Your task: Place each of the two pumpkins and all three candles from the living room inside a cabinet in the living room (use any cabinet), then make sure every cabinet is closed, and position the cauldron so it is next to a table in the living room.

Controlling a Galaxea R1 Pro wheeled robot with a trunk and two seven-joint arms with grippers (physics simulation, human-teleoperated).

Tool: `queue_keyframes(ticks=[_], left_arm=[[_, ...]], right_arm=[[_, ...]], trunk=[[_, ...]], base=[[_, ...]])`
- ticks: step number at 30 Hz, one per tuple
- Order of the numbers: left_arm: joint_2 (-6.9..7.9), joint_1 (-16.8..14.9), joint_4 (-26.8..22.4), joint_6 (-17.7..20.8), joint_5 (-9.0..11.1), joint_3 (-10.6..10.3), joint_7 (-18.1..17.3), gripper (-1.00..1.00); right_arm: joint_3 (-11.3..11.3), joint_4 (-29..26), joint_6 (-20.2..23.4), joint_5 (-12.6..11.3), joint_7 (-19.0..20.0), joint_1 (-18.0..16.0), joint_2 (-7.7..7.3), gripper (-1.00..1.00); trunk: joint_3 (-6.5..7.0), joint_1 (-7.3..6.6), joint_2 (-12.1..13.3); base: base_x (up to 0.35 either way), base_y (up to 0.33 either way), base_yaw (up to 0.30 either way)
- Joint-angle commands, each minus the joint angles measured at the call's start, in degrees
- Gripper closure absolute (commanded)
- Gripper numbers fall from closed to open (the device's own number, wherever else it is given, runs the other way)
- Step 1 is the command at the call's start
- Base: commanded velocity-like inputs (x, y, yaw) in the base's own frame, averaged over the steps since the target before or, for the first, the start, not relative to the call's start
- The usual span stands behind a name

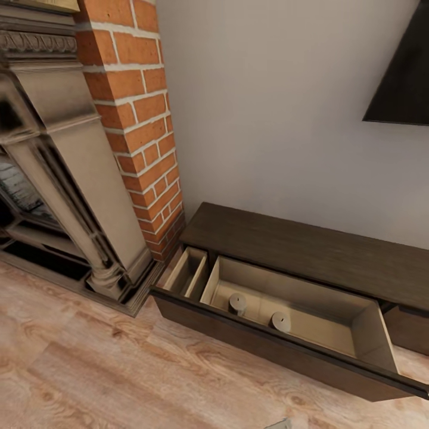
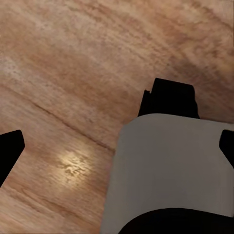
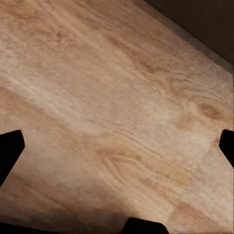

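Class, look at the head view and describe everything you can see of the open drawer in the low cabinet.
The drawer is pulled out of the dark-brown cabinet, next to the brick fireplace. Its front is dark wood; its inside looks like pale light wood. A divider splits it into a narrow compartment nearest the fireplace and a wide one. Two candles stand upright and apart on the floor of the wide compartment. The narrow one looks empty.

Dark matt wood on the cabinet (image 1: 310,250), pale smooth wood inside its drawer (image 1: 298,310). Warm glossy grained planks across the floor (image 1: 71,357). Rough red brick (image 1: 140,119) beside carved beige stone on the fireplace (image 1: 65,173). Matt plaster wall (image 1: 268,107).
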Motion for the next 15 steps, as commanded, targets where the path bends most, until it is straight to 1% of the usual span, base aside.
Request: queue_keyframes(ticks=[1,10,15], left_arm=[[0.00,0.00,-0.01,0.01,0.00,0.00,0.00,-1.00],[0.00,0.01,0.00,0.03,0.00,0.00,0.01,-1.00],[0.00,0.00,0.00,0.00,0.00,0.00,0.01,-1.00]], right_arm=[[0.01,0.00,0.00,0.01,0.01,0.03,0.01,-1.00],[0.01,0.01,0.00,0.02,0.20,0.07,0.02,-1.00],[0.01,0.01,0.00,0.02,0.20,0.08,0.02,-1.00]], trunk=[[0.09,0.00,0.00],[0.85,0.00,0.00],[1.23,0.00,0.00]], base=[[0.000,0.000,0.140],[0.000,0.000,0.145],[0.000,0.000,0.193]])
